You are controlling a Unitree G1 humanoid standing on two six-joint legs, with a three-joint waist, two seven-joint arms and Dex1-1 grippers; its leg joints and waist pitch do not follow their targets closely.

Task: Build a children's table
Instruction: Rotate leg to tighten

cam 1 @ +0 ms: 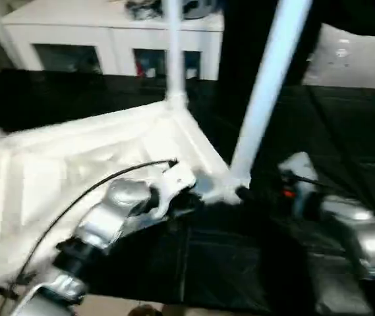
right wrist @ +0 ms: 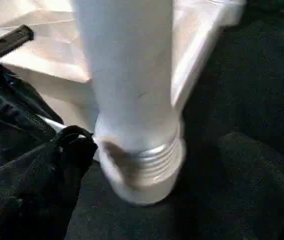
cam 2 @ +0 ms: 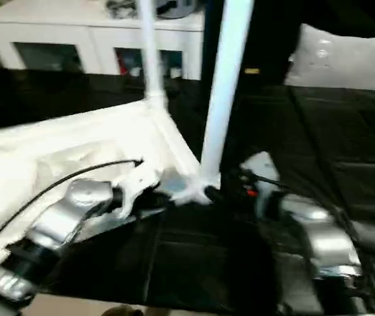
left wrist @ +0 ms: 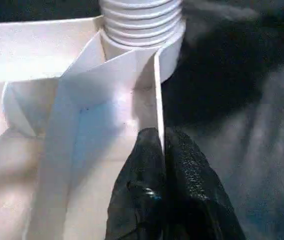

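Lying upside down on a black surface (cam 1: 227, 263), the top (cam 1: 75, 164) shows its ribbed underside, with three legs standing up from its corner sockets. The far leg (cam 1: 173, 46) rises from the back corner; the near leg (cam 1: 266, 85) leans slightly and sits in the socket (right wrist: 142, 170) at the corner closest to the right arm, its threaded end (left wrist: 142, 20) showing at the socket's mouth.

The left gripper (left wrist: 162, 150) has its jaws pressed together on a thin upright rib (left wrist: 157, 95) of the top, just beside the near leg's socket; one black finger lies on each side of the rib. The left forearm (cam 1: 108, 217) reaches over the top's edge, a black cable (cam 1: 75, 197) looping above it.

The right gripper (cam 1: 243, 194) is close by the near leg's base. Its jaws stand open; a black finger (right wrist: 72, 150) lies just beside the socket.

Behind stand a white cabinet (cam 1: 108, 39) and a grey cushion (cam 2: 345, 59).
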